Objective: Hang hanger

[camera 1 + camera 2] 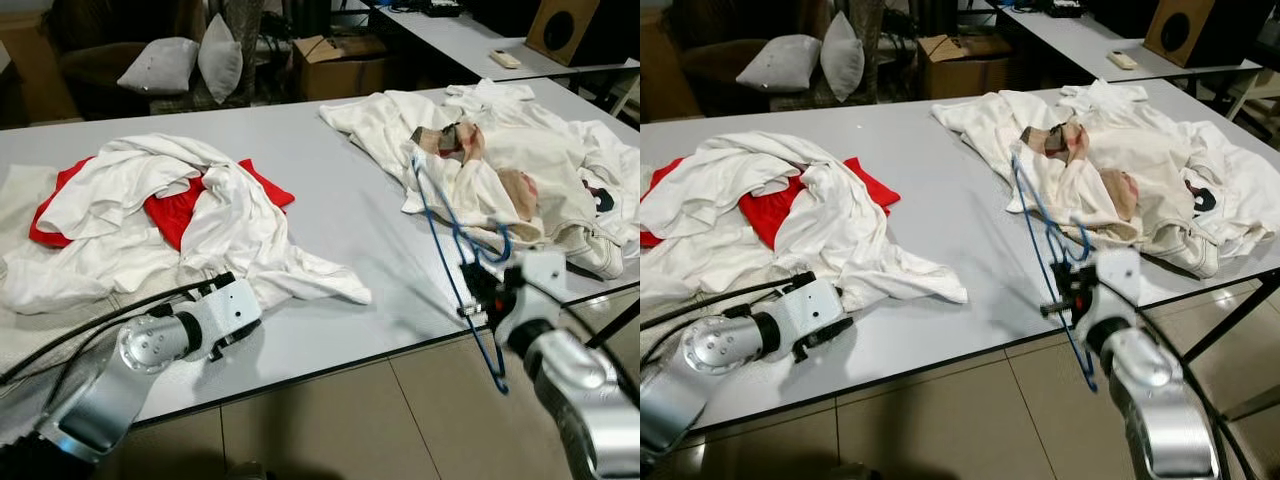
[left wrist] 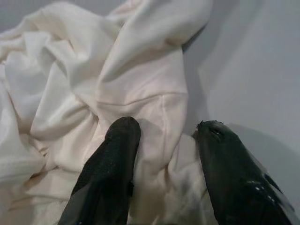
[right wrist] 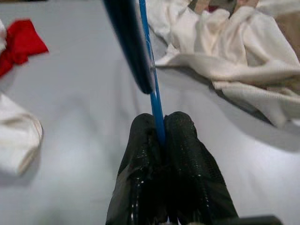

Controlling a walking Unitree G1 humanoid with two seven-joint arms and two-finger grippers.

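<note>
Right gripper (image 3: 161, 136) pinches blue hanger (image 1: 450, 235) at table's (image 1: 340, 210) front edge; left gripper (image 2: 164, 140), jaws spread, over white shirt (image 2: 122, 79).

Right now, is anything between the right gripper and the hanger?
No. The right gripper has its fingers shut on the blue hanger, near the table edge. The hanger's far end is up in the air in front of the white clothes. No rail to hang it on is visible.

Thin blue wire hanger (image 1: 450, 240); soft white cloth (image 1: 200, 220); smooth matt table (image 1: 340, 200)
</note>
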